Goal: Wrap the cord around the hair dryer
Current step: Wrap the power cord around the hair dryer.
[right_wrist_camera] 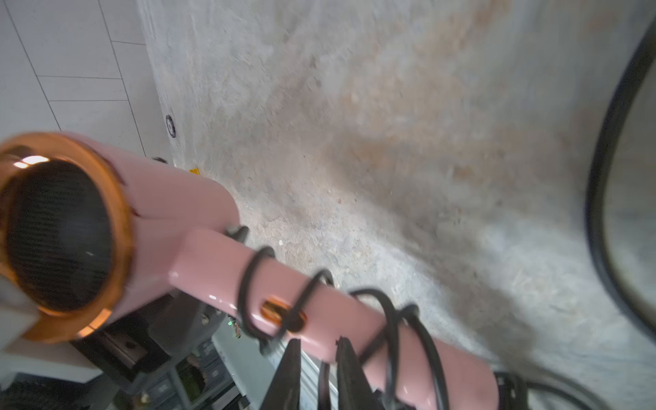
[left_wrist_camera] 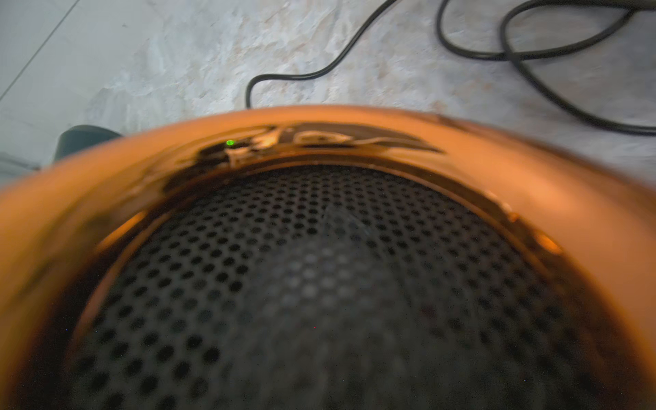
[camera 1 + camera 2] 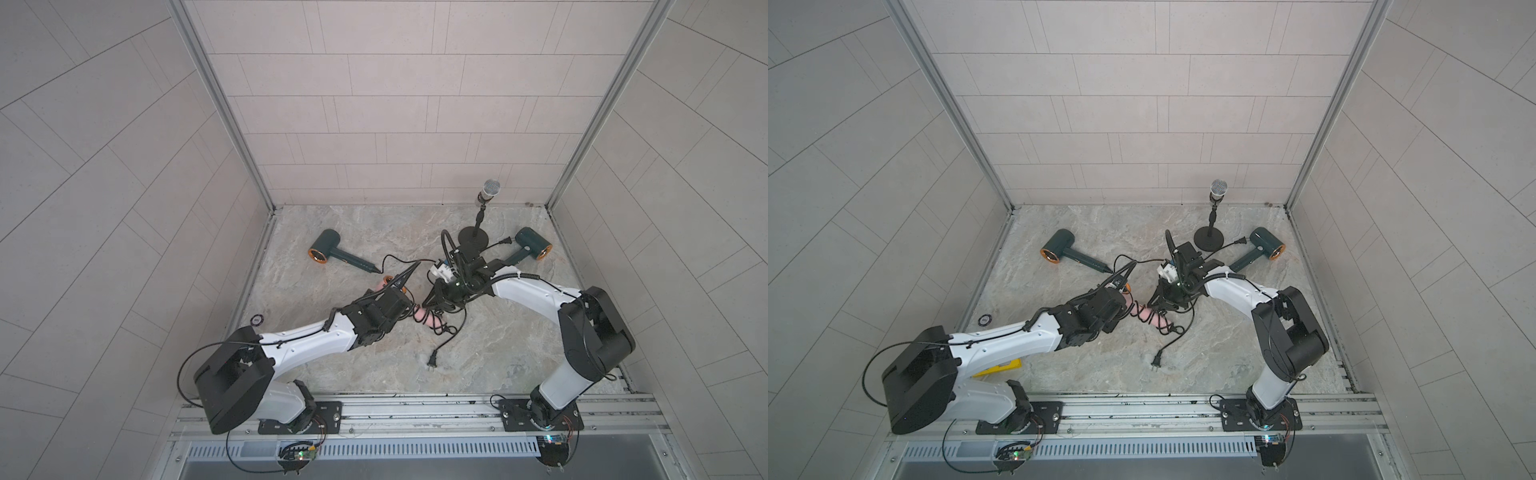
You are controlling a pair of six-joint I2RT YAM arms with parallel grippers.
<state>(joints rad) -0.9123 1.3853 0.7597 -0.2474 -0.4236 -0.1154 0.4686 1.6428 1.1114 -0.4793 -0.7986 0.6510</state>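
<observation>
Pink dryer (image 1: 198, 269), cord (image 1: 242, 298) coiled loosely round its handle, held over mid-table (image 3: 519, 332). Left gripper (image 3: 392, 291) clamped on its head; right gripper (image 1: 318, 342) pinching the cord. Plug (image 3: 432, 360) on the table. Green dryers at rear.

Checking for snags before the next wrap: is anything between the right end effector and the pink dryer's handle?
Nothing visible. The right end effector is close beside the pink dryer's handle, the cord between its fingers; only the cord's own loops wrap the handle.
</observation>
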